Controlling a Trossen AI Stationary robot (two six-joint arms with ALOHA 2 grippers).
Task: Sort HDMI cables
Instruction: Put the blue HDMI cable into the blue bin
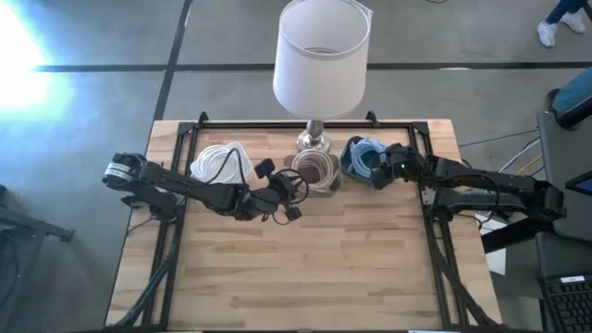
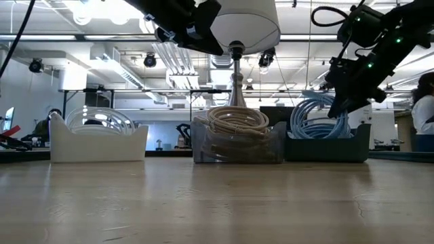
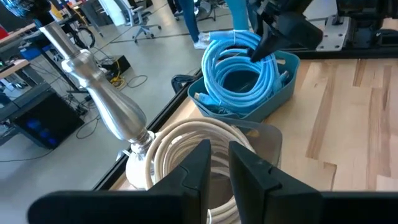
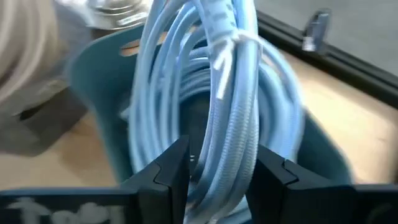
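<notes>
Three bins stand in a row at the table's far edge. A white bin (image 1: pixel 217 165) holds white cable coils, a clear bin (image 1: pixel 314 172) holds beige coils (image 3: pixel 186 140), and a blue bin (image 1: pixel 363 157) holds light blue coils (image 3: pixel 239 68). My left gripper (image 1: pixel 292 191) hovers above the near side of the clear bin, fingers a little apart and empty (image 3: pixel 217 163). My right gripper (image 1: pixel 377 172) is at the blue bin's near right side, shut on a light blue coil (image 4: pixel 224 124) that stands on edge in the bin. My right gripper pinches the light blue coil's bundled strands (image 4: pixel 227 158) between its two fingers, just below the white tie (image 4: pixel 230 46). The fingers lie across the bundle. The coil stands upright on edge, with its lower part inside the blue bin (image 2: pixel 325 142).
A table lamp with a white shade (image 1: pixel 320 54) stands on a metal base (image 1: pixel 313 141) just behind the clear bin; its stem (image 3: pixel 106 93) is close to my left gripper. A black frame rail (image 1: pixel 305 125) runs along the far edge. The near half of the wooden table (image 1: pixel 305 268) is bare.
</notes>
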